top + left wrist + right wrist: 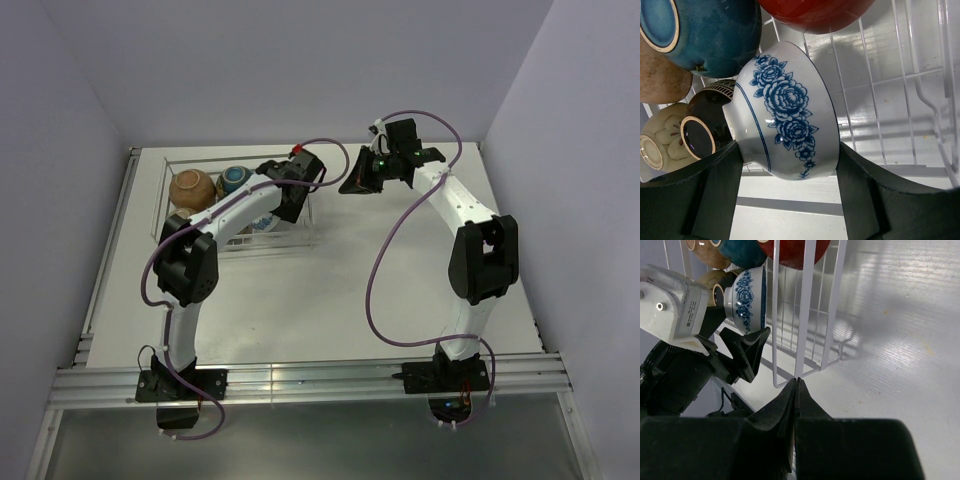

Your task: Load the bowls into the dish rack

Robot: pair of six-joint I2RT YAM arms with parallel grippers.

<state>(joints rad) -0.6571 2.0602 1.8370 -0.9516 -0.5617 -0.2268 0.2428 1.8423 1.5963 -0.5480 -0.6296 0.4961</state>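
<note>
- The dish rack lies at the table's far left; only the top view shows it whole.
- The left arm reaches forward into the rack; the left gripper, spread wide, clasps the blue-and-white bowl on its side over the grid.
- The right gripper is pressed closed and empty, just outside the rack's corner.
- Both wrist views show a red bowl and a blue-glazed bowl close by.
- Print on the white camera housing is too small to read.
</note>
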